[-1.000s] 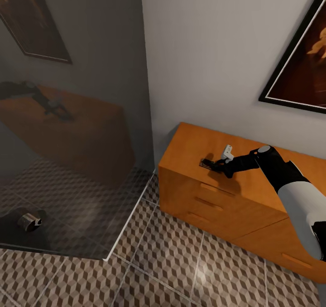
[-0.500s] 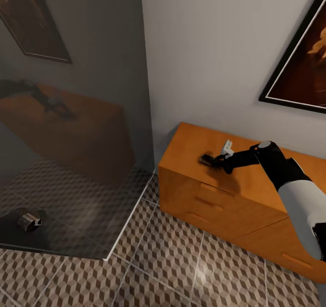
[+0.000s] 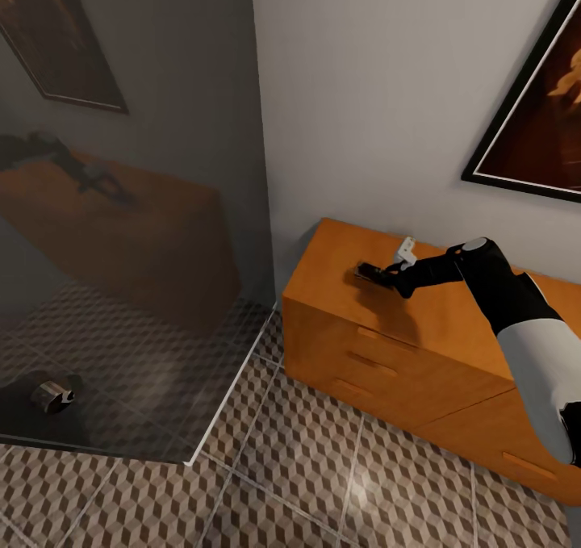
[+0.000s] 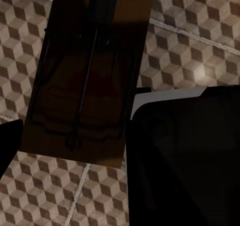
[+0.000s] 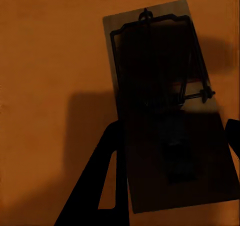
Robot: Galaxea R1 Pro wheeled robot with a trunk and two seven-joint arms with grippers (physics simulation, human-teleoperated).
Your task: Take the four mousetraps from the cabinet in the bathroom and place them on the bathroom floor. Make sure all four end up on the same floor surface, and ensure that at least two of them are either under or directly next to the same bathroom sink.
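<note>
My right gripper (image 3: pixel 368 273) hovers over the top of the orange-brown cabinet (image 3: pixel 331 249), shut on a tan mousetrap (image 3: pixel 362 272). In the right wrist view that mousetrap (image 5: pixel 160 81) sits lengthwise between the dark fingers (image 5: pixel 114 151), its wire bar and shadow showing over the cabinet top (image 5: pixel 50 61). The right gripper (image 5: pixel 175 136) grips the board's sides. In the left wrist view another mousetrap (image 4: pixel 95 61) hangs above the cube-patterned bathroom floor (image 4: pixel 200 46), held in my left gripper (image 4: pixel 75 136). The bathroom sink is out of view.
A tall glass panel (image 3: pixel 161 209) stands left of the cabinet and mirrors it, with its lower edge (image 3: pixel 230 391) on the floor (image 3: pixel 307 467). Drawer fronts with bar handles (image 3: pixel 379 338) face the open tiles. Framed pictures (image 3: pixel 541 128) hang on the wall.
My right gripper has risen off the cabinet top and drawn slightly toward the wall, carrying the mousetrap with it. The camera has not moved.
</note>
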